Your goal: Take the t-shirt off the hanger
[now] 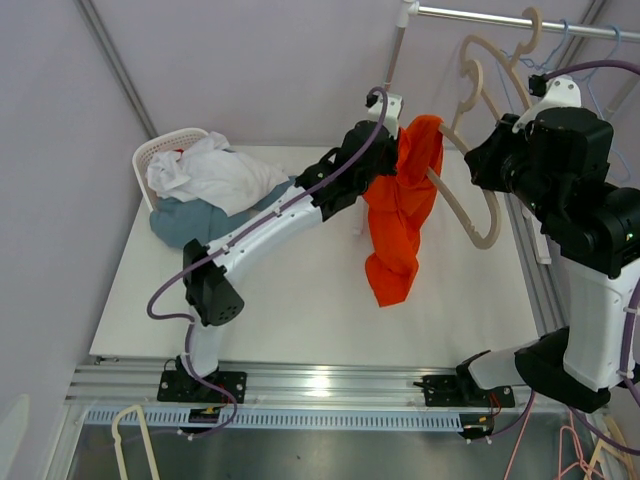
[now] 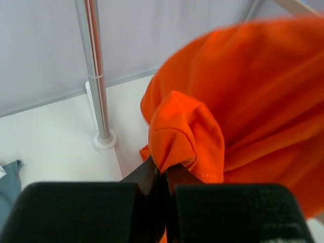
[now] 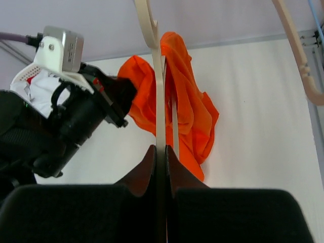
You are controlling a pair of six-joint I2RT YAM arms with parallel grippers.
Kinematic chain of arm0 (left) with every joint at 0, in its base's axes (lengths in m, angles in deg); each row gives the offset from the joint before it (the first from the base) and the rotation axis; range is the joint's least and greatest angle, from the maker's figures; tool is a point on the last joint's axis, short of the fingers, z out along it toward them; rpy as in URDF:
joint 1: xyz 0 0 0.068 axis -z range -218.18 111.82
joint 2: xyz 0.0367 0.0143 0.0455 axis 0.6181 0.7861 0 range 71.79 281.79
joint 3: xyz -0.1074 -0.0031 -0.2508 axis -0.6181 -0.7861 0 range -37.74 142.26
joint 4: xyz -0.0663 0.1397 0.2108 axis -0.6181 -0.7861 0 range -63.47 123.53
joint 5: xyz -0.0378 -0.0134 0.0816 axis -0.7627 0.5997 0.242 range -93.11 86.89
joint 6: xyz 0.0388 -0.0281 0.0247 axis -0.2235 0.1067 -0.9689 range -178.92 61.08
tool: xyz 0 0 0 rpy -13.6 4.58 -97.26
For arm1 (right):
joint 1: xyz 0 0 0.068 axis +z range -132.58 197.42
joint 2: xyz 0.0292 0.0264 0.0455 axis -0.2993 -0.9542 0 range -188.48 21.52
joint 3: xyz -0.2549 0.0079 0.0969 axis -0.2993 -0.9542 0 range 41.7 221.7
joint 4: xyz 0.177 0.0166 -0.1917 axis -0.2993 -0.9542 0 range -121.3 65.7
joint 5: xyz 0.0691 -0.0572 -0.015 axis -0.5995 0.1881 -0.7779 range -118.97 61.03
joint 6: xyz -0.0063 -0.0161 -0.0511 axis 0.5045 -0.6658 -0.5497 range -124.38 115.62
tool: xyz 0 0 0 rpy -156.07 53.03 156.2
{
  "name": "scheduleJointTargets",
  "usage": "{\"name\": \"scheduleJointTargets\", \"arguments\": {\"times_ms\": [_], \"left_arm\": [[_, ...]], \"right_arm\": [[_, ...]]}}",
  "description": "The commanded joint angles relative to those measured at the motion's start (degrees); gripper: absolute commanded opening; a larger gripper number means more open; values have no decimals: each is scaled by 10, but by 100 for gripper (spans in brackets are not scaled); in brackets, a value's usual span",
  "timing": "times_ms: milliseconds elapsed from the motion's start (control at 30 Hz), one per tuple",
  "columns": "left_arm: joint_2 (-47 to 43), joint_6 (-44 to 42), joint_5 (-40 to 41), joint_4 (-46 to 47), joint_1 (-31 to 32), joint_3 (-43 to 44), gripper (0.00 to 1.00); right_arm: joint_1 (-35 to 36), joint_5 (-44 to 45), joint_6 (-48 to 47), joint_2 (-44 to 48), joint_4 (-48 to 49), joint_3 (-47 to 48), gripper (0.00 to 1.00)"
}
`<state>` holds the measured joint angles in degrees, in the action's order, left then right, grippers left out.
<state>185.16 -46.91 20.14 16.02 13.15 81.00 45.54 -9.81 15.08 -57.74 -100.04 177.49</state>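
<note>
Pinching a fold of the orange t-shirt [image 2: 243, 101], your left claw [image 2: 163, 172] is clamped tight; your right claw [image 3: 160, 152] grips the hanger [image 3: 160, 111]. The t-shirt drapes off that hanger, over the white surface [image 1: 300, 310].

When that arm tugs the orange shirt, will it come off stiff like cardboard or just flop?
Probably floppy: the orange t-shirt hangs in loose folds and bunches where the left fingers pinch it. It seems light, draping off a thin hanger. Likely not slippery, since one small pinch appears to hold it.
</note>
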Motion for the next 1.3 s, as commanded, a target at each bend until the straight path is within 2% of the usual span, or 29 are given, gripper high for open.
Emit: {"name": "scheduleJointTargets", "arguments": {"times_ms": [0, 67, 100, 267, 500, 600, 700, 767, 833, 900, 967, 1067, 1133, 1267], "left_arm": [[46, 14, -43, -78, -20, 83, 1], [66, 27, -52, -119, -33, 133, 1], [71, 36, -56, -124, -46, 129, 1], [73, 71, -71, -139, -69, 95, 1], [45, 93, -64, -140, -69, 22, 1], [30, 93, -58, -125, -76, -18, 1], [43, 100, -65, -148, -102, -2, 1], [49, 109, -89, -157, -119, 2, 1], [47, 115, -91, -159, -139, -3, 1], [32, 109, -83, -138, -142, -24, 1], [6, 102, -78, -118, -142, -38, 1], [-2, 92, -52, -128, -143, -18, 1], [5, 95, -53, -150, -155, 12, 1], [25, 103, -65, -165, -175, 26, 1]], "right_arm": [[-1, -32, -4, -7, -66, 47, 0], [0, -35, -2, 11, -70, 11, 0], [-1, -36, -1, 23, -62, -5, 0], [-1, -19, 5, 110, -13, -61, 0], [0, -7, 0, 147, 58, -89, 0], [0, -5, 0, 137, 42, -75, 0], [0, -16, 0, 102, -41, 19, 0], [1, -53, 2, 64, -80, 57, 0], [0, -103, 2, 76, -68, -1, 0], [0, -120, 4, 75, -59, -92, 0], [0, -135, 2, 79, -42, -133, 0], [1, -134, 12, 156, 55, -187, 0], [1, -150, 15, 179, 75, -180, 0], [0, -126, 11, 150, 4, -98, 0]]}}
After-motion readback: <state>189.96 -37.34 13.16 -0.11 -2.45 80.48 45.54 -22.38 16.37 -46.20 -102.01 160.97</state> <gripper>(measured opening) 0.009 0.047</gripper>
